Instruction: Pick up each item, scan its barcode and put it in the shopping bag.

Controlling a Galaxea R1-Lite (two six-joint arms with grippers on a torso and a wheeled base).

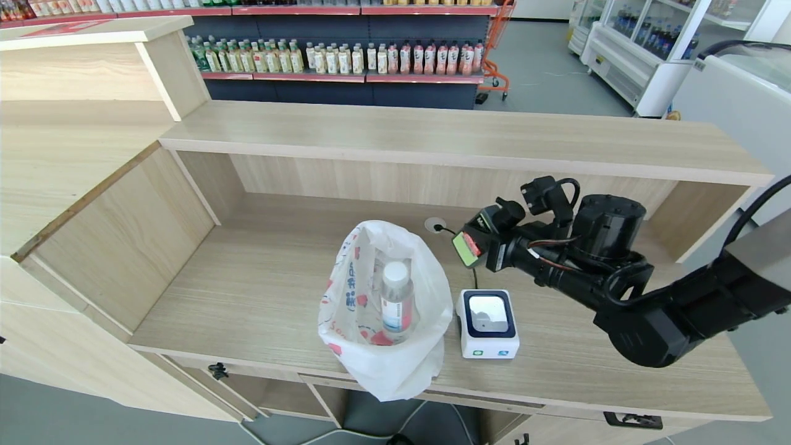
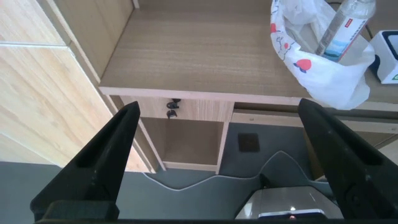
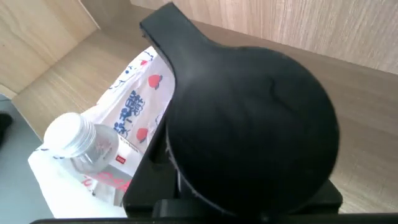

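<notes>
- One clear bottle (image 1: 396, 301) with a white cap and a red-and-white label stands upright inside the shopping bag (image 1: 383, 364).
- That bag is white plastic with red and blue print. It sits on the wooden counter (image 1: 259, 290), just beside the scanner (image 1: 487, 322) on its left.
- Right arm stretches across the counter, with the right gripper (image 1: 479, 241) above and behind the scanner, pointing toward the bag.
- A small green-and-red thing (image 1: 465, 248) is at its tip; honestly can't tell if the jaws are clamped on it.
- Left gripper (image 2: 219, 109) hangs low in front of the counter edge, well apart from the scanner, jaws spread wide.
</notes>
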